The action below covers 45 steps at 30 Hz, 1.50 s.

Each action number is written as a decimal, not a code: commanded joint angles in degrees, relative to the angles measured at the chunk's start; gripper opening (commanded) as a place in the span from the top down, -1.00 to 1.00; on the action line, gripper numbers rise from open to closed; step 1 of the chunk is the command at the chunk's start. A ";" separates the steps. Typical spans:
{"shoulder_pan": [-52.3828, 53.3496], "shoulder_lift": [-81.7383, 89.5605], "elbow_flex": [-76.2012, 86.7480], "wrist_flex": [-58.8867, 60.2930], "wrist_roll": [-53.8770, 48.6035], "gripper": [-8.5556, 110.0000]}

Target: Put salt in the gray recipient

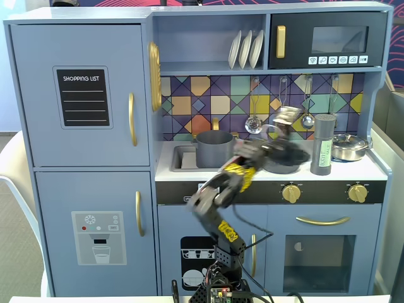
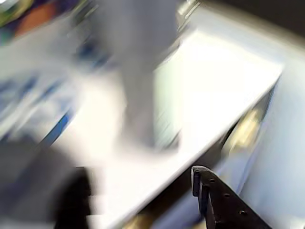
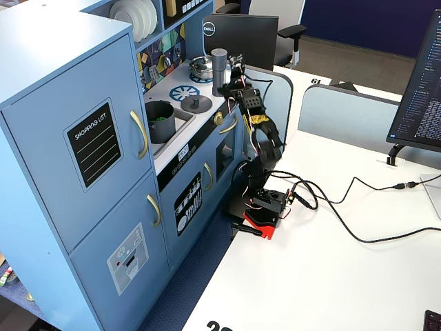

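- On the white counter [image 1: 252, 175] of the blue toy kitchen, the salt [image 1: 323, 144] stands upright toward the right end in a fixed view, its pale green label facing out; just to its right sits a shiny silver lidded pan [image 1: 349, 147].
- Toward the left of that counter, the gray recipient [image 1: 214, 149] stands in the sink [image 1: 180, 158], well apart from the salt; in a fixed view from the side [image 3: 160, 121] something green shows inside it.
- Between pot and shaker, a dark flat round lid with a knob [image 3: 196, 103] lies on the printed burner.
- Reaching up from its base in front of the cupboard door left of the oven, the arm is bent over the counter edge, and the gripper [image 1: 285, 121] is raised to the left of the salt, near it but not touching as far as the blur allows.
- The gripper is motion-blurred in both fixed views, so whether its fingers are apart or together cannot be told.
- From the wrist view, a smeared tall gray shape with a pale patch fills the centre, likely the salt [image 2: 138, 81]; one dark gripper finger [image 2: 209, 195] enters from the bottom edge, clear of it.
- Behind the gripper, silver ladles [image 1: 253, 123] hang on the patterned back wall, and white plates [image 1: 246, 49] stand on the shelf above.
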 commanded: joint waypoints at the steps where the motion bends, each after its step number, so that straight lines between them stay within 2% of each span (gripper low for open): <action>1: -16.44 17.49 7.12 20.65 5.80 0.86; 7: -31.55 33.93 34.98 20.13 -9.14 0.86; 13: -35.95 42.10 56.60 11.69 -6.86 0.86; 18: -39.81 45.35 67.32 11.60 -7.21 0.86; 23: -41.40 49.04 72.33 16.35 -8.61 0.86; 26: -41.48 49.31 73.04 19.42 -13.27 0.86; 29: -40.25 49.92 73.65 20.04 -0.18 0.83; 34: -38.50 51.86 74.00 21.45 -5.19 0.81; 45: -42.54 51.94 74.00 21.45 -4.83 0.78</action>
